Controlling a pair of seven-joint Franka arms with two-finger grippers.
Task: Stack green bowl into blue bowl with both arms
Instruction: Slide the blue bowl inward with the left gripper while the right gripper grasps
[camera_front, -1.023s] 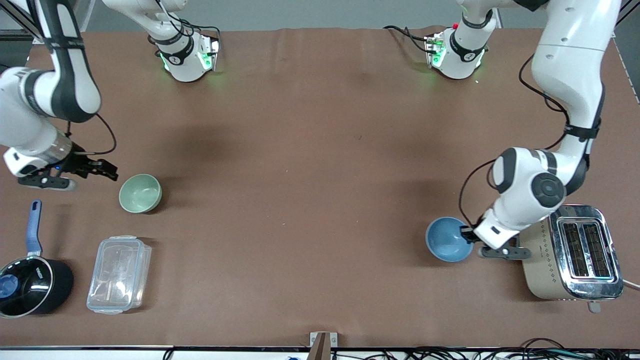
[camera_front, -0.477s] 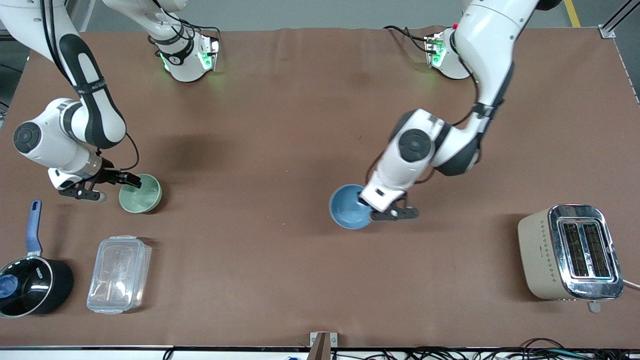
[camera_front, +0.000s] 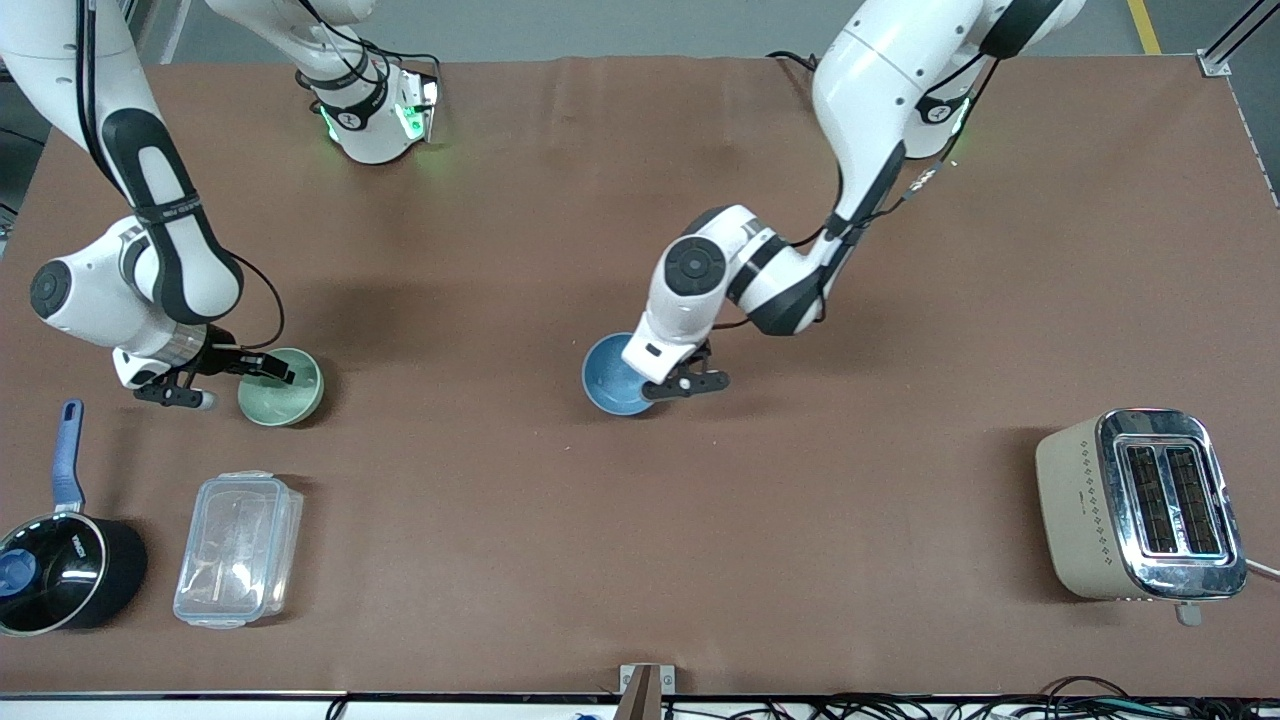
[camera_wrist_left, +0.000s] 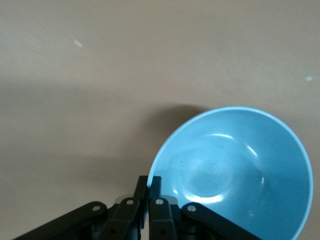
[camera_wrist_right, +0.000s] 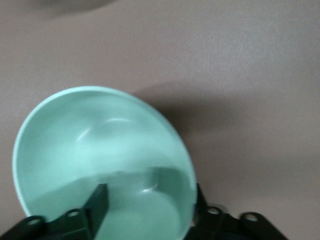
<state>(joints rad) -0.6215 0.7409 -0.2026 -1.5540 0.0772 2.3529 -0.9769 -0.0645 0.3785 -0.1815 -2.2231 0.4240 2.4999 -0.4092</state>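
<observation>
Bowls are sitting well apart in the front view, with the toaster (camera_front: 1140, 505) serving as the landmark at the left arm's end of the table. The blue bowl (camera_front: 612, 375) is lying near the table's middle, farther from the front camera than the toaster and well away from it toward the right arm's end. The left gripper (camera_front: 648, 372) is pinching that bowl's rim on the side facing the toaster. The green bowl (camera_front: 282, 386) is resting much farther still from the toaster, close to the right arm's end. The right gripper (camera_front: 262, 370) is sitting at this bowl's rim, one finger reaching inside. A clear plastic container (camera_front: 238, 549) and a black saucepan (camera_front: 62, 560) are lying nearer the camera than the green bowl, about level with the toaster.

Moving to the left wrist view, the blue bowl (camera_wrist_left: 235, 170) is showing its glossy inside, and the left gripper (camera_wrist_left: 149, 192) is pressing both fingers together on the rim.

Moving to the right wrist view, the green bowl (camera_wrist_right: 100, 160) is filling the lower left of the picture. The right gripper (camera_wrist_right: 147, 202) is straddling the wall, one finger (camera_wrist_right: 97, 202) inside the bowl and the other outside, spread with a gap showing around the rim.
</observation>
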